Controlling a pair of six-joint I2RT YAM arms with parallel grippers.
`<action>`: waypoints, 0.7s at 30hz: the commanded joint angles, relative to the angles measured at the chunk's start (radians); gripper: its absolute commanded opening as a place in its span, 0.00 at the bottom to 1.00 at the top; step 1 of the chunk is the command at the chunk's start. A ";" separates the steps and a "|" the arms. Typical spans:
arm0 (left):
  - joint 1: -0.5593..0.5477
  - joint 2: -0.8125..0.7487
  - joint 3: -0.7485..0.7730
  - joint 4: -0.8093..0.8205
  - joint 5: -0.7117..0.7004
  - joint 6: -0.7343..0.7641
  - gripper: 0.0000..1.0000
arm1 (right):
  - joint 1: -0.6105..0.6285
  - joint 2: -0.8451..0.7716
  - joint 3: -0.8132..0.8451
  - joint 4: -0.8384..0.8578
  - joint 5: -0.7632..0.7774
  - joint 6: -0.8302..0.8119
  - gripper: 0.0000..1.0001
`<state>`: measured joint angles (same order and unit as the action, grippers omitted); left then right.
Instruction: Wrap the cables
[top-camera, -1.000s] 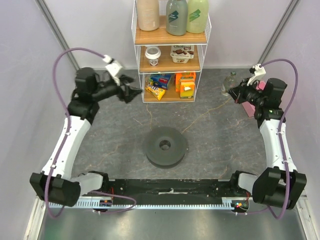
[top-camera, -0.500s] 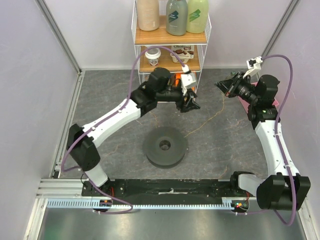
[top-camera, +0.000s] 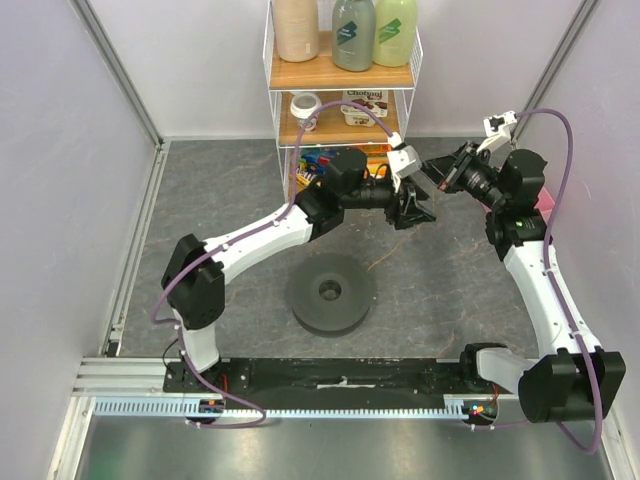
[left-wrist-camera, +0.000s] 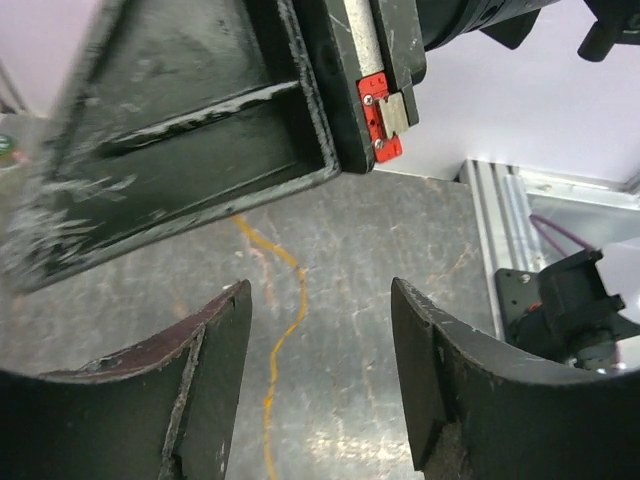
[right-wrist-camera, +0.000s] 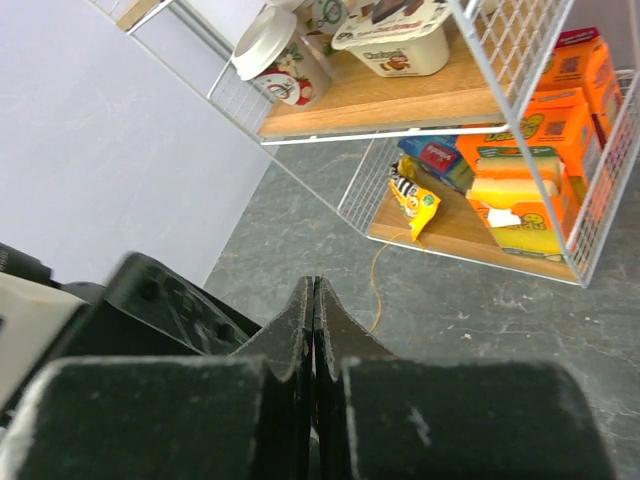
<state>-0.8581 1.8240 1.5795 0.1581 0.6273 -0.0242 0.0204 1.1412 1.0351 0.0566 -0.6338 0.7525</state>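
While nothing is wound on yet, the biggest thing here is the bench (top-camera: 225, 205), grey and marbled. A wire rack (top-camera: 268, 100) stands at its far edge. The dark grey spool (top-camera: 331, 292) lies flat mid-bench, nearer my bases, and looks bare from above.

My left arm (top-camera: 260, 232) reaches across to the right. My left hand (left-wrist-camera: 320, 300) is well beyond the spool, just in front of the rack, with its fingers set moderately apart and nothing between them. My right hand (right-wrist-camera: 315, 290) is just beside it, fingers pressed flat together. A strand is pinched in there, though it's very fine. Both hands are off the bench.

Smallest is the cable (left-wrist-camera: 283, 335), hair-thin and yellow-orange. It runs up from the bench to my right fingers, runs on toward the rack's bottom shelf, and reaches the spool's edge.

Step, my read: passing the cable from my right hand to my left, wrapping not begun. Next move calls for keeping the left hand up at the strand beside my right hand and closing all the way since it's so thin, then carrying that end to the spool. The risk is that the fingers close and miss it.
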 joint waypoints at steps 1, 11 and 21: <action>-0.027 0.037 0.031 0.129 -0.047 -0.150 0.63 | 0.018 -0.015 0.034 0.046 0.019 0.030 0.00; -0.038 0.043 0.031 0.186 -0.121 -0.227 0.02 | 0.021 -0.026 0.028 0.039 0.022 0.028 0.00; -0.032 0.014 0.007 0.162 -0.109 -0.264 0.02 | 0.021 -0.031 0.026 0.052 0.014 0.021 0.00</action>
<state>-0.8925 1.8740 1.5806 0.2764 0.5282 -0.2398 0.0376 1.1267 1.0351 0.0681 -0.6090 0.7681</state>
